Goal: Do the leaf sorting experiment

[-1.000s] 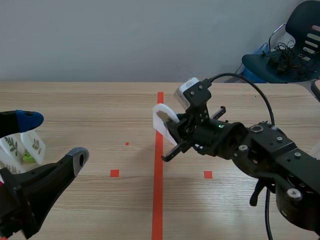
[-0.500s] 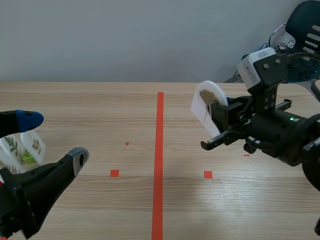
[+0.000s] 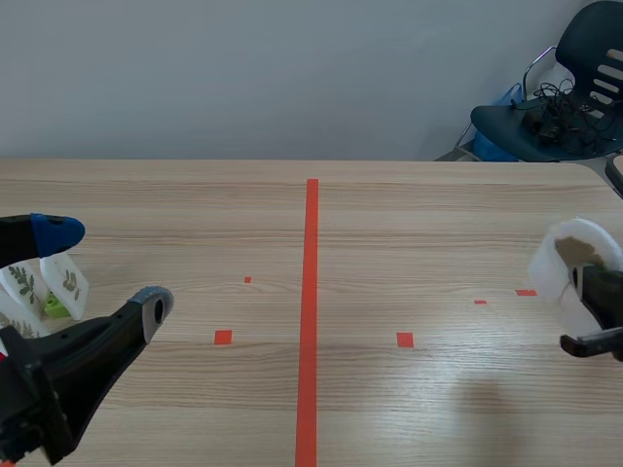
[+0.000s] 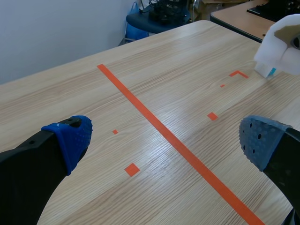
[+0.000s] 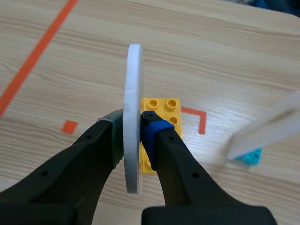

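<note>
The wooden table [image 3: 195,195] spans the scene. At its near left the left gripper [image 3: 102,268] hangs with fingers spread wide and nothing between them, beside small leaf cards [image 3: 66,277]. At the right edge the right gripper [image 5: 132,136] is clamped on a white leaf disc [image 5: 133,84]. Only the right wrist view shows a yellow brick [image 5: 161,105] just beyond the disc.

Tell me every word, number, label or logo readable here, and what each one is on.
None: no readable word, number or brand shows in any view.
white disc in the right end effector: only a brown patch, no writing.
white leaf cards at the scene view's left edge: leaf pictures only, no legible text.
yellow brick: nothing legible on its studs.
</note>
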`<state>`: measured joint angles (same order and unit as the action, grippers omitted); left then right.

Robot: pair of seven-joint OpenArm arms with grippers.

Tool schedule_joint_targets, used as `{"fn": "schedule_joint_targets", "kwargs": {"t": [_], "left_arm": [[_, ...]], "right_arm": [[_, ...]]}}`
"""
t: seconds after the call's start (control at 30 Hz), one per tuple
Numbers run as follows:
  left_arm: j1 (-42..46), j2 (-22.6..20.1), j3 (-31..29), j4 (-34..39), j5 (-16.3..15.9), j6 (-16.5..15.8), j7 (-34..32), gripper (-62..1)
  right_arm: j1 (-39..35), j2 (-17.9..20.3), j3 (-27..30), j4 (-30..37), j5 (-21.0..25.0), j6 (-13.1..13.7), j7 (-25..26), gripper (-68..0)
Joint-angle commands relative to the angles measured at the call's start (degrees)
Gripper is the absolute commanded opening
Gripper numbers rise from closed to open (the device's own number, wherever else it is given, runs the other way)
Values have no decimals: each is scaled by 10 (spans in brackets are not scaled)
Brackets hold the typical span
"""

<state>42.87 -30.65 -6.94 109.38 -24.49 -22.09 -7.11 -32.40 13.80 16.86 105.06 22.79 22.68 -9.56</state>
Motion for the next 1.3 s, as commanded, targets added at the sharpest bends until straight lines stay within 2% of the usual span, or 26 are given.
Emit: {"fn": "schedule_joint_targets", "kwargs": {"t": [0.0,0.1,0.2,0.33,0.5,0.7,0.83,1.03,1.27], "left_arm": [[-2,-2,1,9,-6,-1,-8,14],[-2,-2,1,9,-6,-1,-8,14],[-2,-2,1,9,-6,-1,-8,14],[-2,-2,1,9,-6,-1,-8,14],[-2,-2,1,9,-6,-1,-8,14],[-2,-2,1,9,-6,-1,-8,14],[-2,-2,1,9,-6,-1,-8,14],[-2,-2,1,9,-6,-1,-8,14],[-2,-2,1,9,-6,-1,-8,14]], "right_arm": [[6,3,7,-3,7,-4,8,-642],[7,3,16,-28,6,-14,5,-642],[14,1,16,-83,6,-35,28,-642],[37,1,16,-167,6,-34,71,-642],[59,2,16,-241,5,-34,100,-642],[70,2,29,-288,-12,-43,149,-642],[70,2,56,-294,-14,-43,155,-642],[74,2,89,-294,-14,-43,155,-561],[76,3,91,-294,-13,-43,162,-403]]}}
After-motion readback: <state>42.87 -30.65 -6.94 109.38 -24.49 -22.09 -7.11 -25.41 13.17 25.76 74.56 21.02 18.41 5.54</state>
